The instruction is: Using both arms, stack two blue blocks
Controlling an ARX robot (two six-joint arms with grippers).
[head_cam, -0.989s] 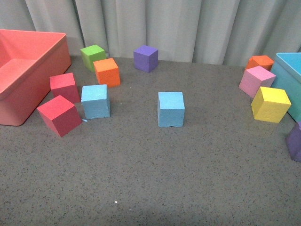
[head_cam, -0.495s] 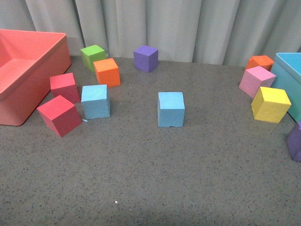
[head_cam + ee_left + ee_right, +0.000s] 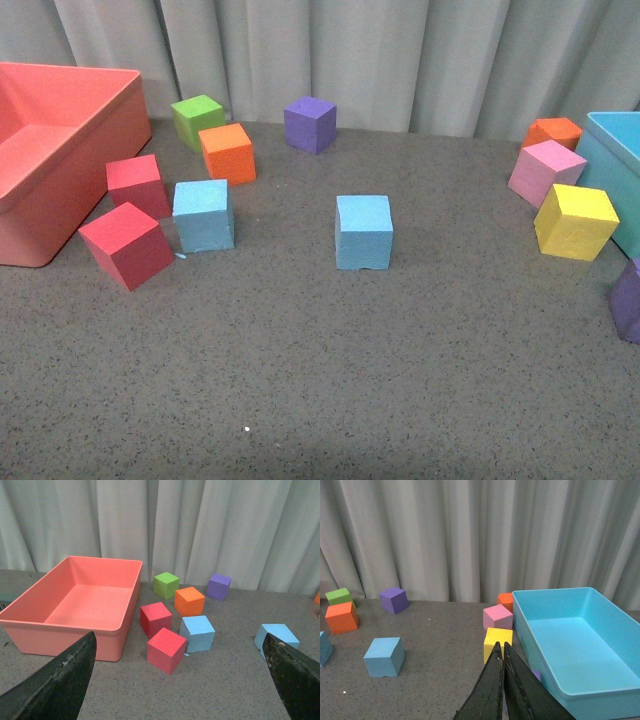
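Blocks lie unstacked on the grey table (image 3: 300, 400), both blue ones resting flat on it. One blue block (image 3: 203, 215) sits on the left, just beside a red cube (image 3: 137, 185) and near a second red cube (image 3: 126, 245) turned at an angle. An orange cube (image 3: 227, 152) and a green cube (image 3: 197, 121) stand behind them, and the coral bin (image 3: 100, 150) is further left. The other blue block (image 3: 363, 231) stands alone near the middle, well apart from the first.

Neither arm shows in the front view. In its wrist view, the left gripper (image 3: 178, 636) hangs over the table with its fingers (image 3: 55, 680) spread wide and nothing between them; both blue blocks lie ahead of it. In the right wrist view, the right gripper (image 3: 500, 647) has its fingers pressed together and holds nothing. It points towards a yellow cube (image 3: 492, 634) beside the turquoise bin (image 3: 540, 645). A pink cube (image 3: 497, 617) sits just behind the yellow one, and a purple cube (image 3: 309, 124) stands near the curtain (image 3: 350, 50).
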